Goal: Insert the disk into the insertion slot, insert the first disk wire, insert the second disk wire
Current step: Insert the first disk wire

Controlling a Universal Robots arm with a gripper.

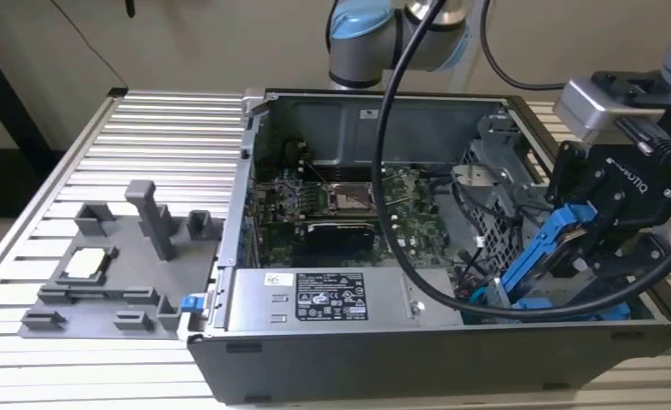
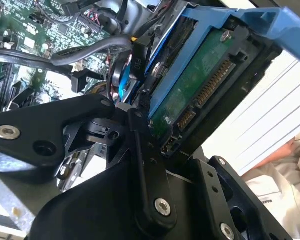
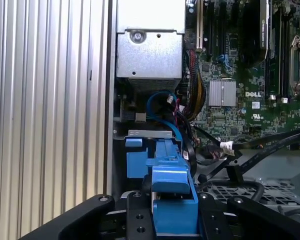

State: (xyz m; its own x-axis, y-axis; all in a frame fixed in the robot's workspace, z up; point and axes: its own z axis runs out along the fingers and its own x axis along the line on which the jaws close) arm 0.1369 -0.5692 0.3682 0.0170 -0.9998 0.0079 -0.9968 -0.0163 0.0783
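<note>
At the exterior view's right end of the open dark-grey computer case [image 1: 312, 346]: black two-fingered gripper [image 1: 592, 248] clenched on the flat silver-grey disk [image 1: 550, 256] in its bright blue plastic carrier frame. Disk tilted, seated edge-on between the fingers [image 3: 136, 220], with blue frame and green circuit-board face projecting beyond them. Held just above the grey perforated sheet-metal insertion slot [image 1: 486, 226]; contact with that cage not discernible.
</note>
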